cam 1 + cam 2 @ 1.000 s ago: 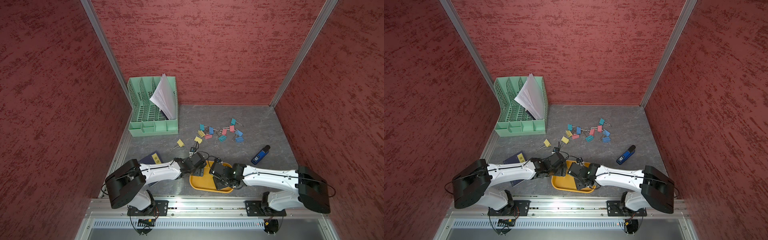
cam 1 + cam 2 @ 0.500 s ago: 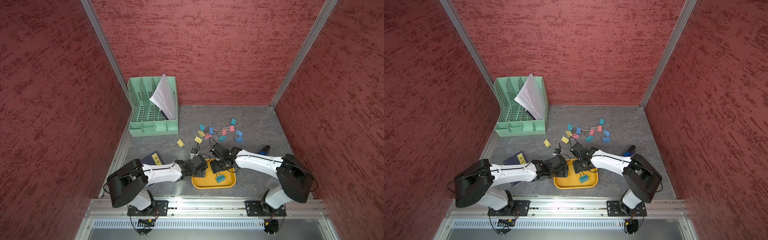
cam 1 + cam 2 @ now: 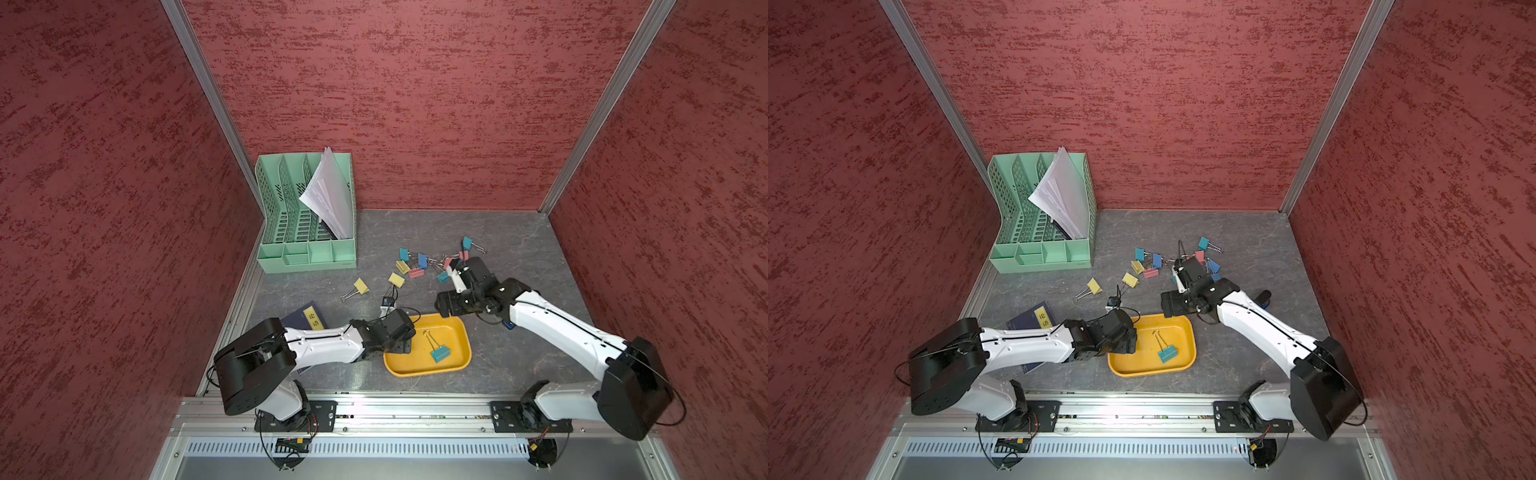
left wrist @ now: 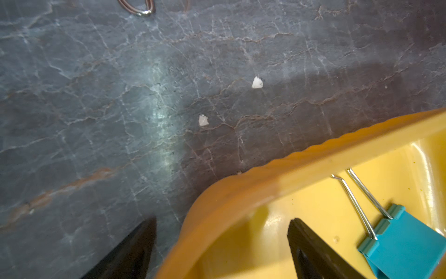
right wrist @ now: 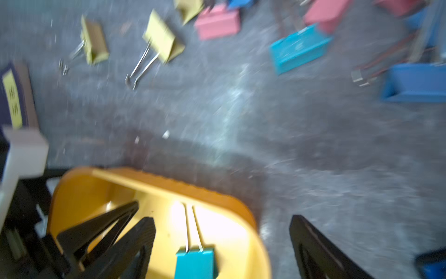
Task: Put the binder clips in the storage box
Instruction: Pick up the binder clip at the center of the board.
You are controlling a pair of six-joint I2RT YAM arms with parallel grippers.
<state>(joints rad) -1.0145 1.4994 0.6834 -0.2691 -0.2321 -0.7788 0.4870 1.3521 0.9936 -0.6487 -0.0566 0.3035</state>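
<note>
Overhead, in both top views, one teal clip (image 3: 439, 354) lies in the storage box (image 3: 462, 332), while the other binder clips (image 3: 415, 266) lie scattered well beyond it. At the left wrist, the left gripper (image 4: 220, 232) stands spread and empty, straddling the box rim; it would best steady the box. The right wrist view is blurred, and the right gripper (image 5: 223, 227) gapes empty. Its next pick should probably centre on one clip body, clear of neighbouring wire handles.
</note>
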